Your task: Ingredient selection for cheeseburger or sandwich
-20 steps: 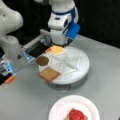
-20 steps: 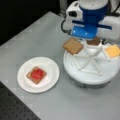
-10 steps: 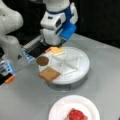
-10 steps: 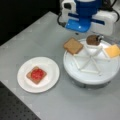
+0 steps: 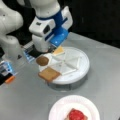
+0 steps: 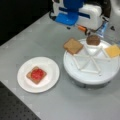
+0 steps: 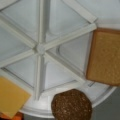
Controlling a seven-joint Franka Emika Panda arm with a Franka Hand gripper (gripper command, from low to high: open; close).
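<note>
A white round divided tray (image 5: pixel 80 74) (image 6: pixel 86 75) (image 7: pixel 40 48) holds ingredients on its rim side: a tan toast square (image 5: pixel 49 74) (image 6: pixel 73 45) (image 7: pixel 106 58), a dark brown disc (image 5: pixel 42 60) (image 6: pixel 93 40) (image 7: pixel 72 105) and a yellow square (image 5: pixel 59 50) (image 6: pixel 113 50) (image 7: pixel 12 96). On the white paper plate (image 5: pixel 58 110) (image 6: pixel 51 67) lies the sandwich, a toast square topped with a red disc (image 5: pixel 76 115) (image 6: pixel 36 74). My gripper (image 5: pixel 53 48) (image 6: pixel 75 22) hangs over the tray's edge by the yellow square and brown disc. One of its fingertips shows in the wrist view.
The robot's white base (image 5: pixel 10 40) stands at a front view's left, with small blue and orange parts (image 5: pixel 8 72) beside it. Several tray compartments are bare. The grey table (image 6: pixel 30 37) surrounds tray and plate.
The gripper has shifted a little toward the left in both front views, above the tray. The food pieces have not moved.
</note>
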